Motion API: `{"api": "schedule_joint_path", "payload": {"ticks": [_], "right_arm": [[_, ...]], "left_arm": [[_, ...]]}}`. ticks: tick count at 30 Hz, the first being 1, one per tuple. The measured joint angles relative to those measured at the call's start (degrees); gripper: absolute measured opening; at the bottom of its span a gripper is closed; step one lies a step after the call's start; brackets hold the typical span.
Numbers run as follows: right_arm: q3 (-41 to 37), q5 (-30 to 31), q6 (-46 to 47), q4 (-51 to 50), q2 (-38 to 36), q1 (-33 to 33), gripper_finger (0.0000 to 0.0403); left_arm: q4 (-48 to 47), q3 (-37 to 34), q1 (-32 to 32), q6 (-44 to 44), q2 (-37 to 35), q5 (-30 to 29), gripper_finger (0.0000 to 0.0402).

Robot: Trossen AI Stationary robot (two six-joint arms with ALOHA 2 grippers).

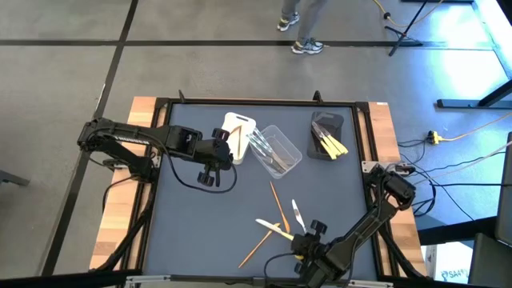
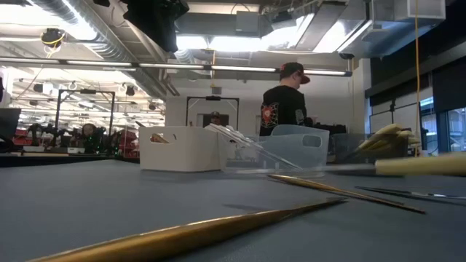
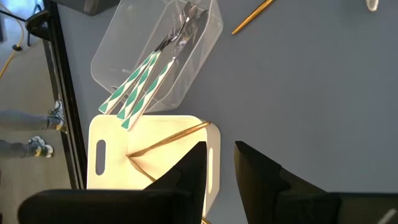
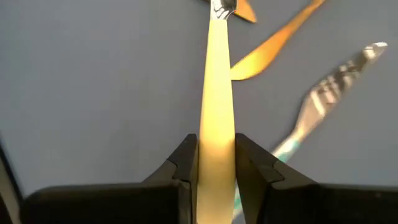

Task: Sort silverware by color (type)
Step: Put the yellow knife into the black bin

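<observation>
My right gripper (image 4: pixel 217 165) is near the table's near edge (image 1: pixel 306 238), shut on a pale yellow-handled utensil (image 4: pixel 217 81). Beyond it lie a tan-orange knife (image 4: pixel 267 46) and a knife with a green-white handle (image 4: pixel 329 87). One more tan-orange piece rests flat on the mat. My left gripper (image 3: pixel 221 155) is open with a narrow gap and holds nothing; it hovers at the white tub (image 1: pixel 238 132), which holds a tan-orange piece (image 3: pixel 168 142). The clear tub (image 3: pixel 205 37) holds striped-handled silverware (image 3: pixel 146 78). The dark tub (image 1: pixel 326 126) holds yellow pieces (image 1: pixel 330 146). My right gripper pinches the pale yellow utensil's handle (image 4: pixel 217 140) between its two fingers (image 4: pixel 186 163). The fingers lie along the handle, which runs straight out ahead of them to a silvery end (image 4: pixel 222 7). In the low view the handle (image 2: pixel 422 165) shows about level, just above the mat.
The three tubs stand in a row along the far part of the mat. The table's raised black frame (image 1: pixel 160 104) rims the mat. A person (image 2: pixel 287 102) stands beyond the far edge. Open mat lies between the tubs and the loose pieces.
</observation>
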Motion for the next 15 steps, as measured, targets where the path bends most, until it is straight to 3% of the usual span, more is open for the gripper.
{"api": "schedule_joint_path", "payload": {"ticks": [15], "right_arm": [[0.8, 3.1, -1.4, -17.3, -11.5, -0.4, 0.0065]], "left_arm": [[0.4, 0.0, 0.0, -0.2, 0.0, 0.0, 0.0076]]}}
